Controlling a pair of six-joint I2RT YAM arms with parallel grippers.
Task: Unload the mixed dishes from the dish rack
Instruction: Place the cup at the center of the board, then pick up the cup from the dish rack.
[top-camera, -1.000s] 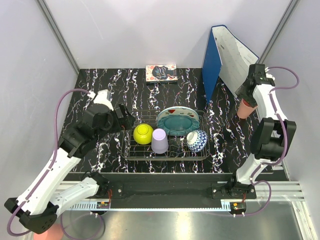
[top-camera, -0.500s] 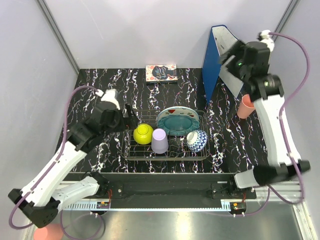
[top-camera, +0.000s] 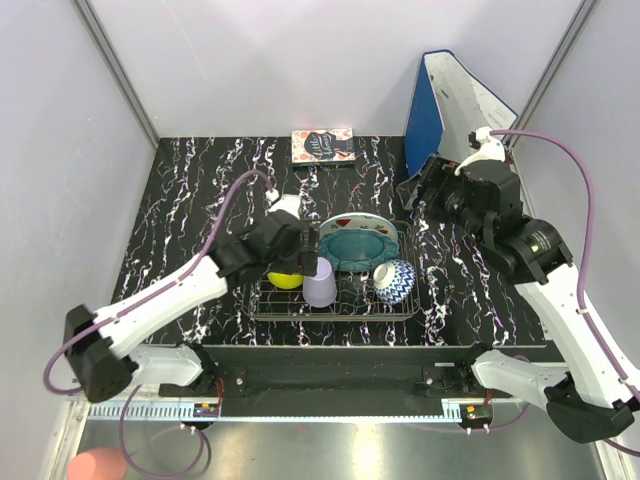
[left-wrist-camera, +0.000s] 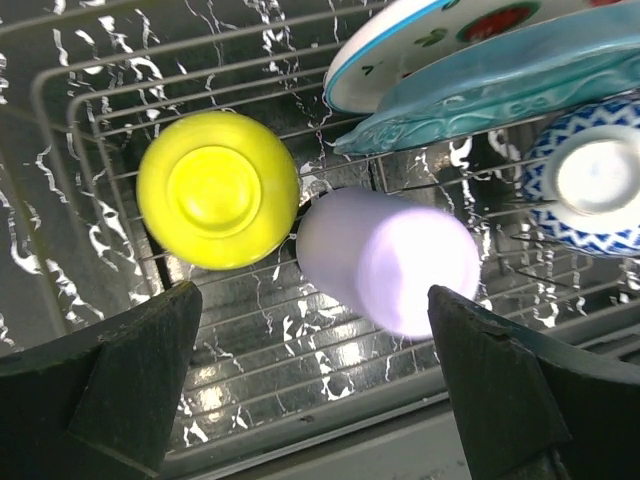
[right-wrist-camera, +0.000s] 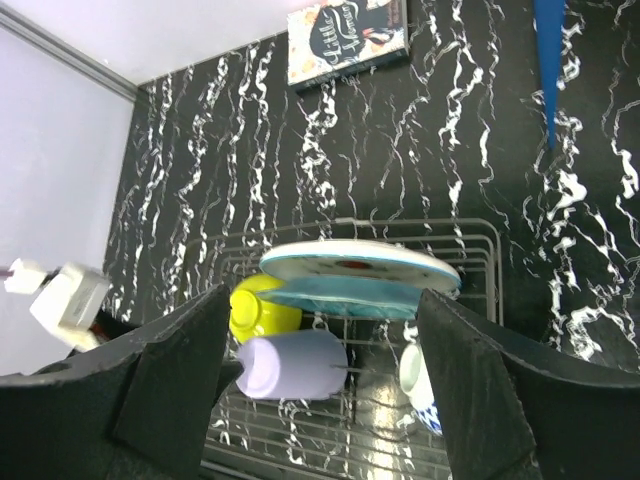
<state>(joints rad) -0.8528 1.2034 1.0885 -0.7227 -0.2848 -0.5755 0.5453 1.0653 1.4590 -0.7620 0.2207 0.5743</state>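
Where the bench (top-camera: 200, 180) shows between the arms, it is a black slab veined with white, glossy enough to throw back glints under the wire. Pale, plain walls (top-camera: 300, 70) close it in on the left, far and right sides, with a slanted metal post (top-camera: 115, 70) in each far corner.

The dish rack (top-camera: 352, 298) sits at the near middle of the bench. In its left part the yellow-green bowl (left-wrist-camera: 218, 190) lies upside down, and the lilac cup (left-wrist-camera: 390, 260) stands just beside it on the right, base up. The blue-white patterned bowl (left-wrist-camera: 590, 185) is inverted in the near right part. Across the far right part the teal scalloped plate (left-wrist-camera: 500, 85) leans on edge, and the white plate with red watermelon marks (left-wrist-camera: 420, 40) leans against its far side.

The left tool (left-wrist-camera: 310, 295) hovers over the rack with its jaws spread wide; the yellow-green bowl and the lilac cup lie below the gap, and it grips neither. The right tool (right-wrist-camera: 325, 300) hangs high over the right side of the bench, jaws apart and holding nothing, looking down on the rack.

A patterned book (top-camera: 323, 146) lies flat at the far middle of the bench. A blue binder (top-camera: 425, 120) stands open in the far right corner.
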